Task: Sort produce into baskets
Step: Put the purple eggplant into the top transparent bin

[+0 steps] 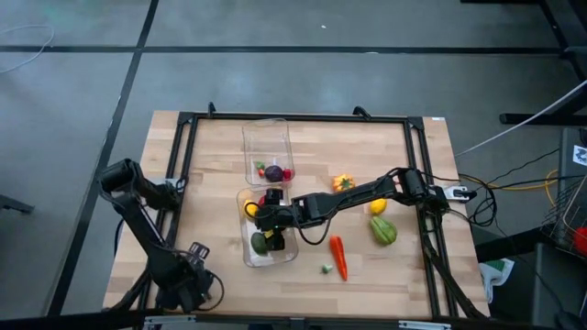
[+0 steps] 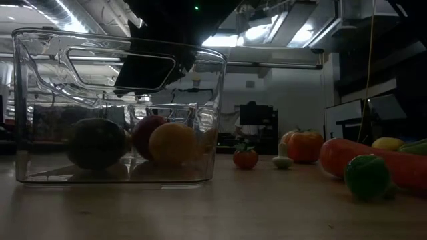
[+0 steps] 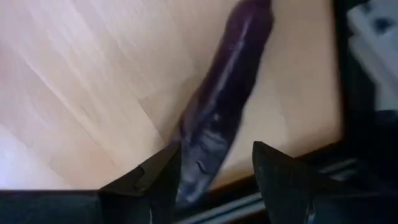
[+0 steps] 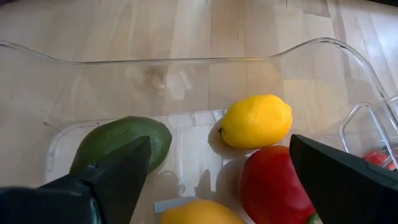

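Two clear bins stand mid-table. The near bin [image 1: 246,249] holds a green avocado [image 4: 124,143], a yellow lemon, a round orange fruit, and a red pepper [image 4: 273,183]. The far bin [image 1: 266,137] holds a purple piece and a red piece. My right gripper [image 4: 217,180] hangs open and empty just above the near bin's contents; it also shows in the high view [image 1: 268,220]. My left gripper [image 3: 211,180] is open near the table's near left corner, one finger on each side of the near end of a purple aubergine [image 3: 230,87] lying on the table. My left gripper is open around the aubergine's near end [image 3: 196,162]. That end lies right against one finger [image 3: 155,180]; I cannot tell whether they touch. The aubergine lies flat on the table, running along the fingers.
Loose on the table right of the bins are an orange pepper [image 1: 344,182], a lemon [image 1: 377,206], a green pepper [image 1: 383,231], a carrot [image 1: 337,257] and a small green piece [image 1: 326,269]. A dark frame [image 1: 183,147] runs round the table.
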You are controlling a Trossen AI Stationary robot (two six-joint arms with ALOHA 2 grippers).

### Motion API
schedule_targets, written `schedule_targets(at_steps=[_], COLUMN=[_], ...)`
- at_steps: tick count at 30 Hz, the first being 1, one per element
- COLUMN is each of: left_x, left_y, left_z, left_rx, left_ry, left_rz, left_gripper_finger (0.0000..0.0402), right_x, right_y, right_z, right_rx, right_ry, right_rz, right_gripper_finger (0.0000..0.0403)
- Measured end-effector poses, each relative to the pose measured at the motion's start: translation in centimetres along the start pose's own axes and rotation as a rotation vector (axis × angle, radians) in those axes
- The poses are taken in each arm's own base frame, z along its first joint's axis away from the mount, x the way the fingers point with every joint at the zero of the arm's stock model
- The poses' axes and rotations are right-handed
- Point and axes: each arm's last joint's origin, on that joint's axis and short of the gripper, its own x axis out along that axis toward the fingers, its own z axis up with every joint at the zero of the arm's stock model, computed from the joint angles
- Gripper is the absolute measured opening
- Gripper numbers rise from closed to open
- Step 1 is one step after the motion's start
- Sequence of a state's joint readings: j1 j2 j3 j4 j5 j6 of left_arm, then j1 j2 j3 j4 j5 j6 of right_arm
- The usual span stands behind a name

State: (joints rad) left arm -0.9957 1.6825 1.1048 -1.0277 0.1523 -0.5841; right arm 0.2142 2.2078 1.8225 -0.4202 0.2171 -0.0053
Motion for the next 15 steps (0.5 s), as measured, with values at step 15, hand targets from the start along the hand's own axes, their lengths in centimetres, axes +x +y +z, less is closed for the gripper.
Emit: schedule_targets(at_steps=[15], left_x=[3.1], left_y=[-0.4], left_z=[1.2], left_rx=[0.148], left_ry=[0.046], left_rz=[0.087], left_gripper_finger=[0.0194], right_x=[0.0], right_y=[0.0], right_z=[0.0], right_rx=[0.000], right_ry=[0.000], right_rz=[0.000], right_gripper_finger=[0.0379])
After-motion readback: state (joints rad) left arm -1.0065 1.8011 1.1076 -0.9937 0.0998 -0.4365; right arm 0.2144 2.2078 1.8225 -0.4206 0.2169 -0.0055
